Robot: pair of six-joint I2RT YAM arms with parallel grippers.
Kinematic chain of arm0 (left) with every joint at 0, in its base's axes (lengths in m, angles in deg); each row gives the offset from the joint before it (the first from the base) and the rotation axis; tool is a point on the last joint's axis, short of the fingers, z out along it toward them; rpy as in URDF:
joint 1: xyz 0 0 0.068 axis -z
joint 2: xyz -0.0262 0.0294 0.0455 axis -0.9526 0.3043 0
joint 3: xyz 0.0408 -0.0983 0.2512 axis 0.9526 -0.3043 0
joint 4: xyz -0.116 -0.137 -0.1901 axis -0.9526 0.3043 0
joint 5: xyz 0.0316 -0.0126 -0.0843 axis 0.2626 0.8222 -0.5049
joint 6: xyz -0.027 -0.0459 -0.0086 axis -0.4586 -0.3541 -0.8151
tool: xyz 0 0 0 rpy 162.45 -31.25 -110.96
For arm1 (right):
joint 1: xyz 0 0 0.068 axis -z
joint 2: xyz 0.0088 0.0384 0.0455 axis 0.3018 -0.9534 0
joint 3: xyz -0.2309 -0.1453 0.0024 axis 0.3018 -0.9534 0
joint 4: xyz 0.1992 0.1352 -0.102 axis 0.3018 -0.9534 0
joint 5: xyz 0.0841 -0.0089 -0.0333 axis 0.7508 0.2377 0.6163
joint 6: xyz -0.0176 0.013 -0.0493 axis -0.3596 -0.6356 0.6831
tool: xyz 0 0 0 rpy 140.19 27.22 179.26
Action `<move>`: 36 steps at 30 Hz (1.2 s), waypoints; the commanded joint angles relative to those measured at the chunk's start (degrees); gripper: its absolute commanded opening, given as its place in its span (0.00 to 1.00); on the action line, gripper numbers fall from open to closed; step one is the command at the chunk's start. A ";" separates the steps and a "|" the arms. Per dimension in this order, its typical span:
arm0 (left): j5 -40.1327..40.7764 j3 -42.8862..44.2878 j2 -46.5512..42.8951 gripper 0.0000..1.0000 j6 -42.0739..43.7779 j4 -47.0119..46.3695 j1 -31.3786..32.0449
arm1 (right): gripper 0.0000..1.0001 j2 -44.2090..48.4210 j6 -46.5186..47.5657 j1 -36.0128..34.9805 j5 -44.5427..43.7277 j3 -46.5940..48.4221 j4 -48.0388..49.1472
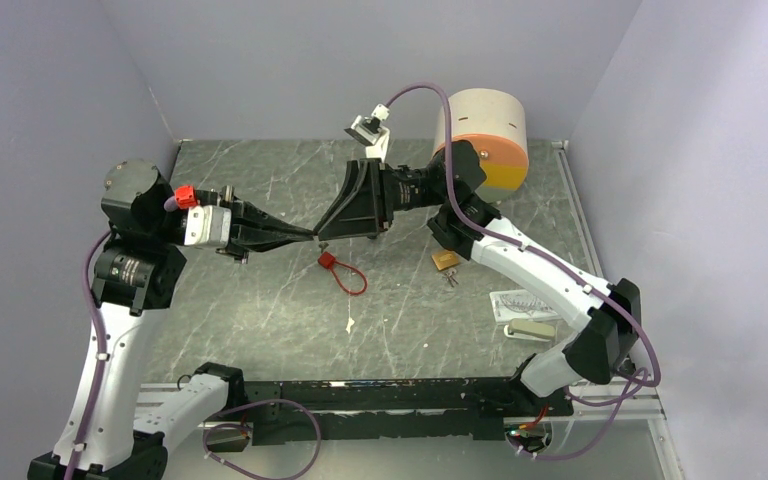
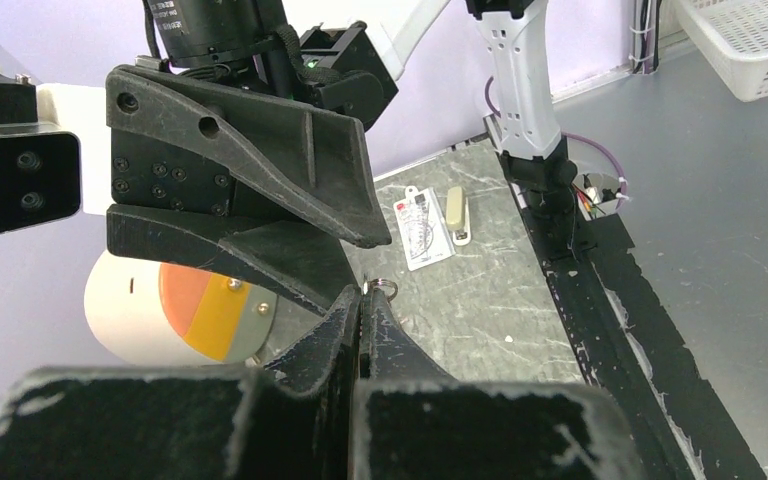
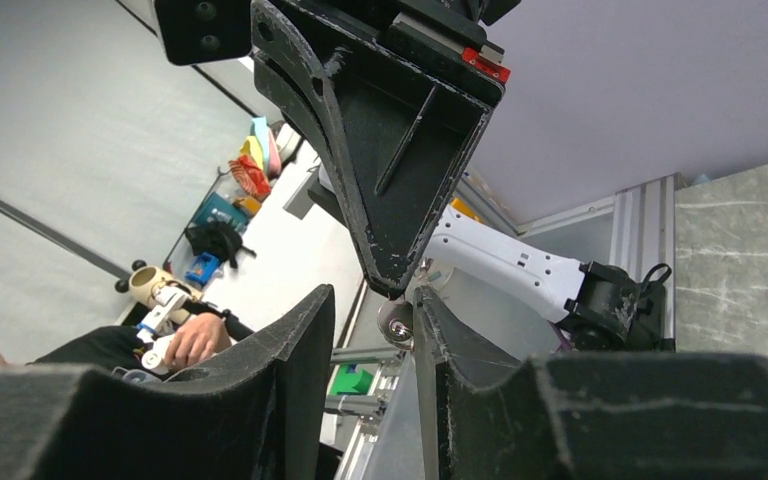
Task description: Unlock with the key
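Mid-air handover over the table (image 1: 260,330). At left, the L gripper (image 1: 308,237) is seen reaching rightward, its fingers pressed fully together on what is taken to be the key (image 2: 380,288). Only a small ring and a bit of metal are shown past the tips. The key is held clear of the table, prob. so that it can be taken by its head w/ the blade left free.

Just near of the meeting point, the red padlock (image 1: 327,262) is seen lying flat on the table, its red cable loop trailed to the right. It is touched by neither arm.

To the right, the R gripper (image 1: 332,226) is set tip-to-tip against the L one, w/ jaws about a third apart and placed either side of the key. A gap is shown beside one finger in the R wrist view, so the key is not yet pinched by the R gripper.

Further right, a brass padlock (image 1: 445,259) is seen on the table w/ its own keys (image 1: 451,279) beside it, well apart from the handover. On that basis the red lock is judged the target. It will prob. need steadying by one arm before insertion is tried.
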 commanded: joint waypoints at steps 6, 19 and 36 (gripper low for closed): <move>0.52 -0.17 -0.28 0.03 1.00 -1.79 0.03 | 0.39 0.29 1.78 -1.16 3.21 2.71 -0.86; -0.07 -0.87 -0.70 0.02 -1.28 -4.72 0.03 | 0.45 1.02 2.13 -1.16 2.87 0.22 -0.61; -1.89 -0.68 -0.30 0.02 1.84 0.51 0.03 | 0.31 0.59 0.32 -1.16 1.06 0.76 2.09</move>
